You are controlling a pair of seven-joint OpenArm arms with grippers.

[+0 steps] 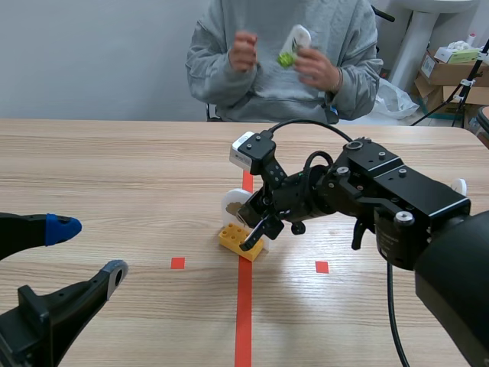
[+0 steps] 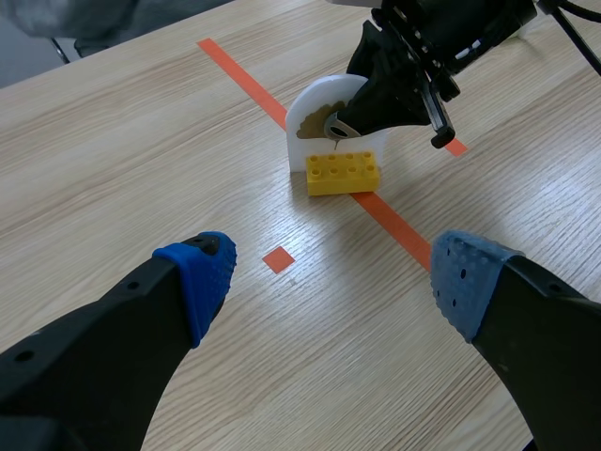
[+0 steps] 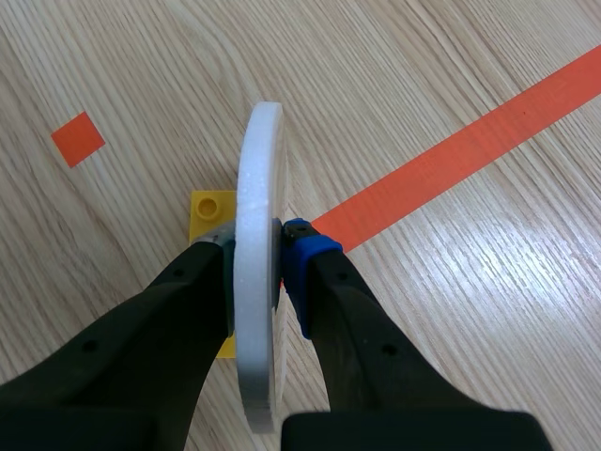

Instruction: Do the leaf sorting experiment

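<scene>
Inside the right tool (image 3: 261,241), a thick white leaf-printed disc (image 3: 255,160) stands upright.

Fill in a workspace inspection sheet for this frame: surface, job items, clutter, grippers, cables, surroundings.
Surface: wooden table, orange-red tape marks only.
Job's things: white disc with a brown leaf picture, upright on edge at the yellow brick; whether it sits on the brick cannot be told.
Clutter: nothing seen.
Grippers: right gripper shut on the white disc; left gripper open, holding nothing, apart from the brick.
Cables: black cable loops above the right arm, off the table.
Surroundings: person across the table holding a white piece with something green on it; cardboard boxes behind.
</scene>
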